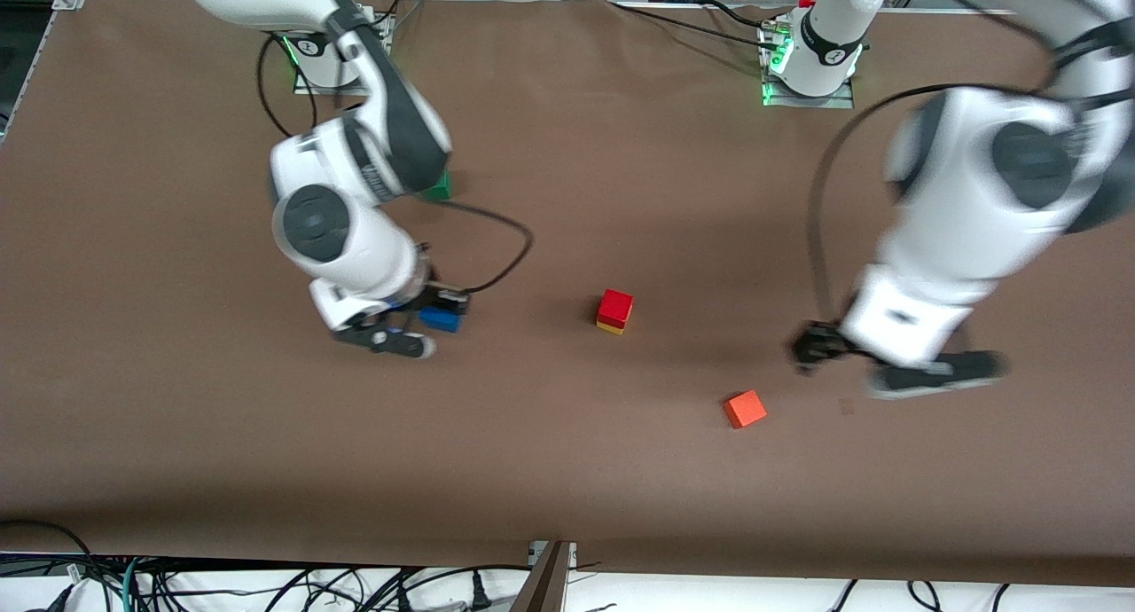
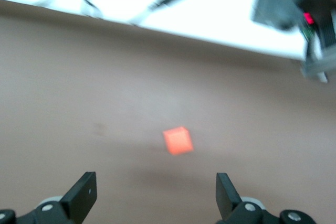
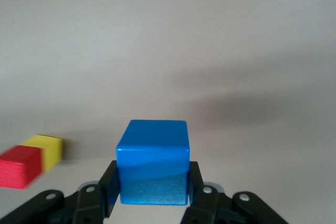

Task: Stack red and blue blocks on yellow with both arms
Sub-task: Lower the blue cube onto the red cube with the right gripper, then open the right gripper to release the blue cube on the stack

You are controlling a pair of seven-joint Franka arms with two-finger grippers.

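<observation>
The red block (image 1: 615, 307) sits on the yellow block (image 1: 608, 327) near the table's middle; both also show in the right wrist view, red block (image 3: 21, 166) and yellow block (image 3: 48, 149). My right gripper (image 1: 426, 324) is shut on the blue block (image 1: 441, 319), which fills the space between the fingers in the right wrist view (image 3: 153, 161), over the table toward the right arm's end. My left gripper (image 1: 896, 364) is open and empty, over the table toward the left arm's end, with its fingers (image 2: 84, 195) wide apart.
An orange cube (image 1: 745, 409) lies nearer the front camera than the stack, and shows in the left wrist view (image 2: 177, 140). A green cube (image 1: 438, 186) is partly hidden under the right arm. Cables trail by both arms.
</observation>
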